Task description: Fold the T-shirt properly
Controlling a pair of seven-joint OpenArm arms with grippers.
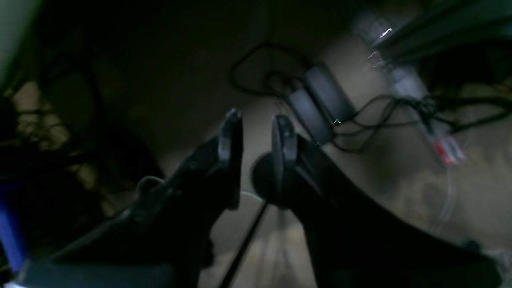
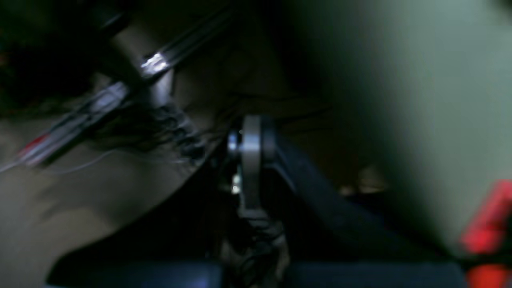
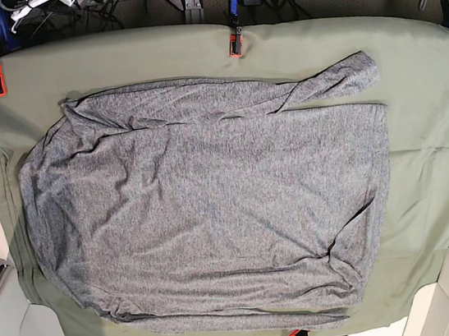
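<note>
The T-shirt (image 3: pixel 214 211) lies spread over most of the bench (image 3: pixel 427 133), which is draped in an olive-green cloth held at its edges by red and blue clamps (image 3: pixel 234 42). One sleeve is already laid across the top edge of the shirt, its cuff pointing toward the base view's right, and the other sleeve lies along the front edge. Parts of both arms show at the top edge of the base view; both wrist cameras look down past the bench at a dim floor with cables and power bricks (image 1: pixel 320 104). The left gripper (image 1: pixel 256 120) has its fingers (image 1: pixel 232 132) parted by a narrow gap with nothing between them. The right gripper (image 2: pixel 250 160) appears as a blurred metal disc and dark body, and its fingers are closed on nothing. The fold seems not yet begun. To start it well, each arm probably should come in over a side of the shirt, pinch both layers near a shoulder and the matching hem corner, and lift only enough to carry the edge across, so the knit does not drag or bunch the cloth beneath.
</note>
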